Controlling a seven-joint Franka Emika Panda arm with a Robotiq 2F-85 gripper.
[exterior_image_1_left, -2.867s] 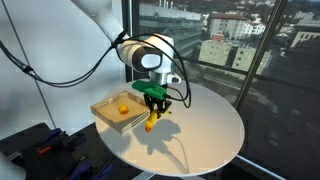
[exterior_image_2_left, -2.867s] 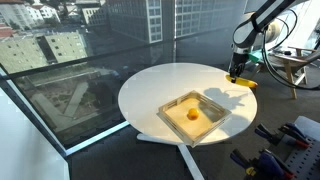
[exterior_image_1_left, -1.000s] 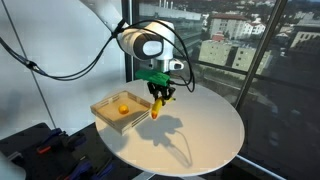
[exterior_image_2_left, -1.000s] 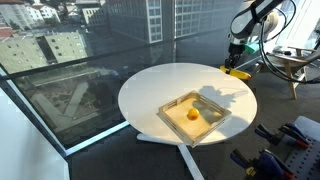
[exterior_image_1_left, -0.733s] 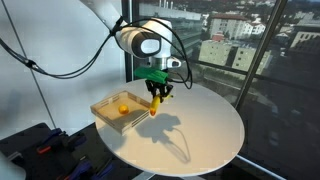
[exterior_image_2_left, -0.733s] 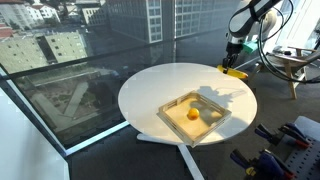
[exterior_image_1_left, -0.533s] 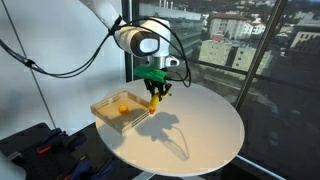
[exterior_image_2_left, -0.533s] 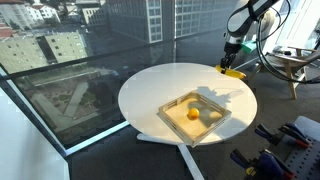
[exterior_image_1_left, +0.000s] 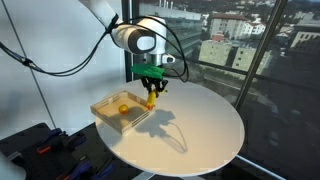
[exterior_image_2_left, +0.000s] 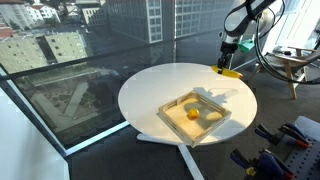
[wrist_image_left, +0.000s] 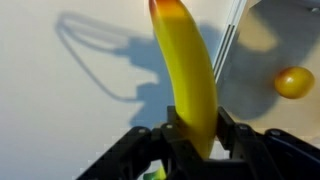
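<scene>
My gripper (exterior_image_1_left: 151, 87) is shut on a yellow banana (exterior_image_1_left: 150, 98) and holds it in the air above the round white table (exterior_image_1_left: 200, 130), close to the edge of a shallow wooden tray (exterior_image_1_left: 104, 108). In the wrist view the banana (wrist_image_left: 188, 75) runs up from between the black fingers (wrist_image_left: 192, 135). An orange (exterior_image_1_left: 122, 108) lies in the tray; it also shows in the wrist view (wrist_image_left: 294, 82) and in an exterior view (exterior_image_2_left: 192, 114). From that side the gripper (exterior_image_2_left: 227, 63) holds the banana (exterior_image_2_left: 231, 72) over the table's far edge, apart from the tray (exterior_image_2_left: 176, 126).
Tall windows stand behind the table (exterior_image_2_left: 150, 90). Dark equipment (exterior_image_1_left: 40, 145) sits low beside the table, and more gear (exterior_image_2_left: 285, 145) lies on the floor. A black cable (exterior_image_1_left: 70, 70) hangs from the arm.
The gripper has lifted the banana off the table and carried it toward the tray. The orange has not moved.
</scene>
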